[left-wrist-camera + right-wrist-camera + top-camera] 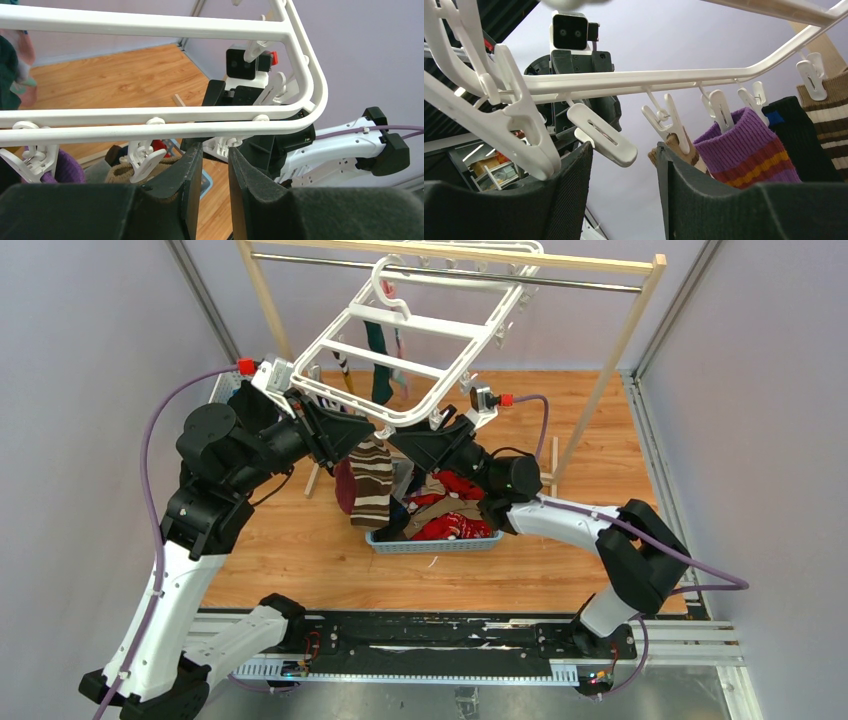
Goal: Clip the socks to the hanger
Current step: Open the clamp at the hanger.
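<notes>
Basket point(435, 544): on the table point(290, 550), many socks point(455, 528) not yet hung.
Left end effector point(215, 152): under the hanger point(420, 325) near rim, fingers nearly together; I cannot tell if it grips something.
Right end effector point(624, 150): released, one white clip point(601, 134) between its fingers.
Hanger: on the wooden rack point(450, 255); purple striped sock point(749, 145) and some others clipped.
Progress: partly done, I judge; much remains.
</notes>
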Robot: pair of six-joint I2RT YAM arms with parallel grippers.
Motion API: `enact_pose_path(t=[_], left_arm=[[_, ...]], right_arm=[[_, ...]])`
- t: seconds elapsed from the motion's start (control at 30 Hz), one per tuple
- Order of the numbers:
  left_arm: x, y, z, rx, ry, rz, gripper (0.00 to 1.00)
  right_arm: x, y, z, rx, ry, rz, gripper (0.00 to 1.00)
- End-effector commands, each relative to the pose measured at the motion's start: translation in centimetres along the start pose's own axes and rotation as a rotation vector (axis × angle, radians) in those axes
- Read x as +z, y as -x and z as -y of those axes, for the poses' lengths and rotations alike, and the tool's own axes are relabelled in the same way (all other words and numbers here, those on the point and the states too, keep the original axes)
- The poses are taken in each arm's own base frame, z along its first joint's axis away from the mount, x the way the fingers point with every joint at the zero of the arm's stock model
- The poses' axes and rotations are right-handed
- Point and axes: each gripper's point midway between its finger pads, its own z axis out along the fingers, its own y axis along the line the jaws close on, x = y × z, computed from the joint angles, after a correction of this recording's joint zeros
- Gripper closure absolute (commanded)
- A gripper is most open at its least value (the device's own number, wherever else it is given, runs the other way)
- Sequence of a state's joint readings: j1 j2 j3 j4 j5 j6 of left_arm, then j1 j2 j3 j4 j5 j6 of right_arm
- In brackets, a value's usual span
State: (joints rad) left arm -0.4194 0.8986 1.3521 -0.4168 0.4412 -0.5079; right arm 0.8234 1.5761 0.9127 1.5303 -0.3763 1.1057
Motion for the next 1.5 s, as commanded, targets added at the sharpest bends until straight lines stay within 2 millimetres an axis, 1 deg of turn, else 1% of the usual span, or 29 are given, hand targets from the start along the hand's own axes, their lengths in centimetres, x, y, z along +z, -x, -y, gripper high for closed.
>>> enact_pose_path(t=[0.0, 0.13, 0.27, 0.3, 0.4, 0.53, 0.7, 0.77, 0.9, 1.07, 1.27, 1.37, 1.4, 1.47], left_arm=[[-0.5, 0.9, 0.7, 0.018, -0.013, 0.018, 0.71], [-0.5, 0.8, 0.7, 0.020, -0.012, 0.016, 0.71], [-0.6, 0.8, 0.7, 0.023, -0.011, 0.017, 0.71], [-0.6, 0.8, 0.7, 0.021, -0.010, 0.016, 0.71], [-0.6, 0.7, 0.7, 0.019, -0.011, 0.015, 0.71], [-0.7, 0.9, 0.8, 0.020, -0.013, 0.019, 0.71], [-0.7, 1.0, 0.9, 0.020, -0.015, 0.022, 0.71], [-0.8, 1.1, 1.0, 0.024, -0.014, 0.026, 0.71], [-0.9, 1.1, 0.9, 0.025, -0.011, 0.024, 0.71], [-0.9, 1.1, 1.0, 0.021, -0.012, 0.025, 0.71], [-1.2, 1.0, 1.0, 0.021, -0.005, 0.023, 0.71], [-1.5, 0.4, 0.7, 0.012, 0.010, 0.014, 0.67], [-1.8, 0.3, 0.6, 0.013, 0.016, 0.017, 0.65], [-2.3, 0.1, 0.4, 0.015, 0.033, 0.029, 0.59]], right_arm=[[1.0, 1.1, -1.9, -0.022, 0.083, 0.034, 0.50], [1.0, 1.0, -1.7, -0.024, 0.078, 0.038, 0.51], [1.1, 1.0, -2.2, -0.027, 0.093, 0.033, 0.63], [1.1, 1.0, -2.3, -0.025, 0.096, 0.030, 0.64], [1.1, 0.4, -2.9, -0.028, 0.114, 0.010, 0.59], [1.3, -0.3, -3.5, -0.044, 0.141, -0.017, 0.55], [1.4, -0.4, -3.8, -0.049, 0.150, -0.020, 0.58], [1.5, -0.4, -4.0, -0.052, 0.156, -0.020, 0.61], [1.2, -0.3, -4.1, -0.062, 0.151, -0.015, 0.74], [0.6, 0.2, -4.6, -0.086, 0.137, 0.011, 0.90], [0.4, 0.5, -5.0, -0.155, 0.116, 0.060, 0.99], [0.5, -0.6, -4.8, -0.230, 0.047, 0.061, 1.00], [0.6, -1.7, -4.0, -0.259, -0.012, 0.027, 1.00], [0.7, -2.9, -3.1, -0.359, -0.111, -0.012, 1.00]])
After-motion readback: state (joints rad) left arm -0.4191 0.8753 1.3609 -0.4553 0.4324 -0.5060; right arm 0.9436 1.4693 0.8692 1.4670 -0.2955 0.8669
